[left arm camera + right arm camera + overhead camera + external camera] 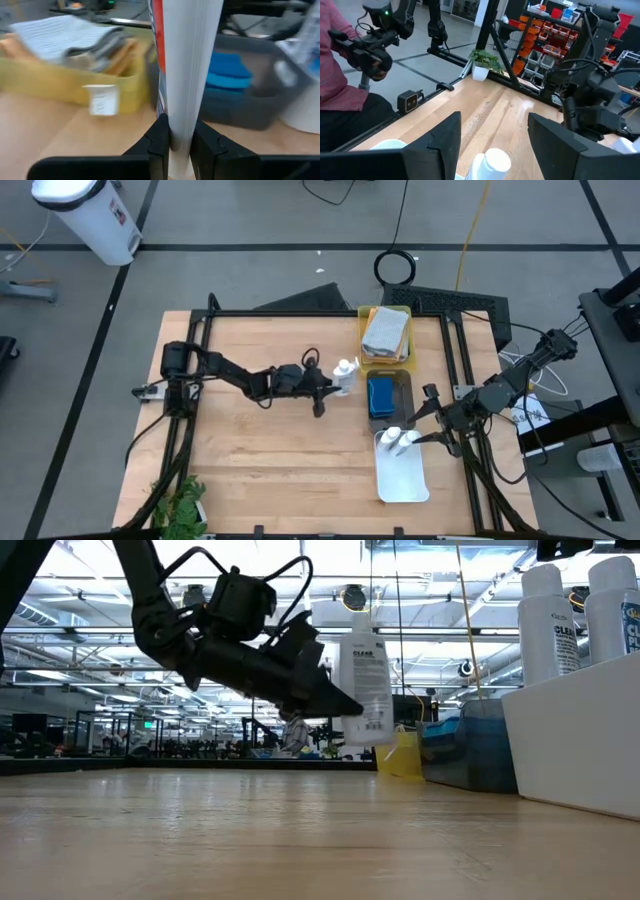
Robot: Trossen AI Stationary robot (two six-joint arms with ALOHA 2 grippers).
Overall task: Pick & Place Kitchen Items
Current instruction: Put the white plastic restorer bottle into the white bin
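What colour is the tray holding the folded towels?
Yellow. The tray with the towels shows best in the high view, at the table's far edge.

Both arms: matte black, slender jointed links on black frame rails.

Left arm (235, 377): boxy black wrist housing, looped black cables above it; tapering black fingers (156, 142) with flat, squared inner pads.

Right arm (505, 385): thin black cables along the forearm; broad, angular black fingers (442, 137).

Person (340, 75) at the table edge: red-pink patterned sleeve, dark trousers.
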